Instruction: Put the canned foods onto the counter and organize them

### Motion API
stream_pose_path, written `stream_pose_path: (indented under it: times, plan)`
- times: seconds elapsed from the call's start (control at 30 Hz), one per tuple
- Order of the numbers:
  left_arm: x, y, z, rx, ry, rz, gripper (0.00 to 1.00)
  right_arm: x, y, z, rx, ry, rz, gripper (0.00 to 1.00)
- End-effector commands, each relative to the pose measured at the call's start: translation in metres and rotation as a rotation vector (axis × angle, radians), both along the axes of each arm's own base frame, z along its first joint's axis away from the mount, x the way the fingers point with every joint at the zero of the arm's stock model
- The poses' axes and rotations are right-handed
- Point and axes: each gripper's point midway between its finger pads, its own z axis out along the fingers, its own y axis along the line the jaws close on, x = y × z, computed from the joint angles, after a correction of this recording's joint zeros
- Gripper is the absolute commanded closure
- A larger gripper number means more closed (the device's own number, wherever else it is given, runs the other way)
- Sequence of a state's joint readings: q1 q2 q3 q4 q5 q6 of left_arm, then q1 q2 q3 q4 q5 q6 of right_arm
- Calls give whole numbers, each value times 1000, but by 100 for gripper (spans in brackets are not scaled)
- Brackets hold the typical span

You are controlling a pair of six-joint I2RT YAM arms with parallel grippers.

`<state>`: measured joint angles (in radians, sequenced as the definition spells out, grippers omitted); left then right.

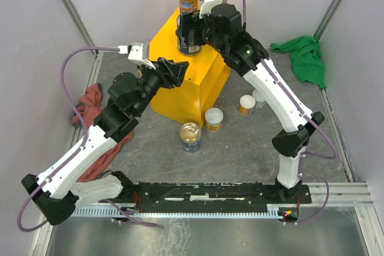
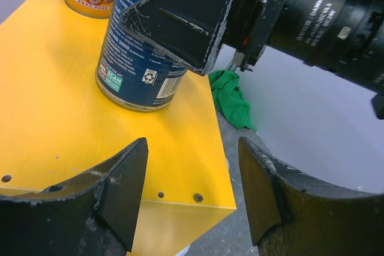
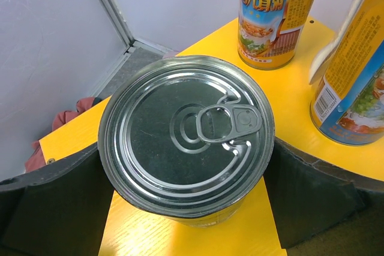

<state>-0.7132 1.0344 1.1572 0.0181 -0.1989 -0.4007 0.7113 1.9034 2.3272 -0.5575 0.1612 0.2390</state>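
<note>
Blue can [image 3: 186, 142] upright on top of yellow table [image 2: 54, 106]. My right hand [image 1: 191, 33] over it, jaws spread full, one finger each side tight against can wall; can't tell if pressing. Two tall orange cans [image 3: 271, 16] behind it on same top. My left hand [image 2: 192, 172] hovers at table's near-left edge, jaws part open, nothing between. On grey surface [image 1: 240, 154] in front of table: second blue can [image 1: 191, 136], three white-lidded cans [image 1: 213, 118]. Green cloth [image 1: 306, 55] right of table, red cloth [image 1: 90, 103] left.
</note>
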Motion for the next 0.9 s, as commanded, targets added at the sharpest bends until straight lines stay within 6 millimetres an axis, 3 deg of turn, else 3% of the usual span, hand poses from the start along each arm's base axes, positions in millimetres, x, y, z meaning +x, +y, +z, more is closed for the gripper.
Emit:
stream_pose_path:
  times: [0.0, 0.27, 0.87]
  plan:
    - [10, 1, 20, 47, -89, 30, 31, -24, -8, 51, 106, -72, 38, 1]
    - [29, -1, 6, 105, -96, 90, 31, -32, -11, 45, 95, -51, 54, 1]
    - [55, -12, 0, 92, -107, 138, 30, -47, -8, 28, 71, 11, 96, 1]
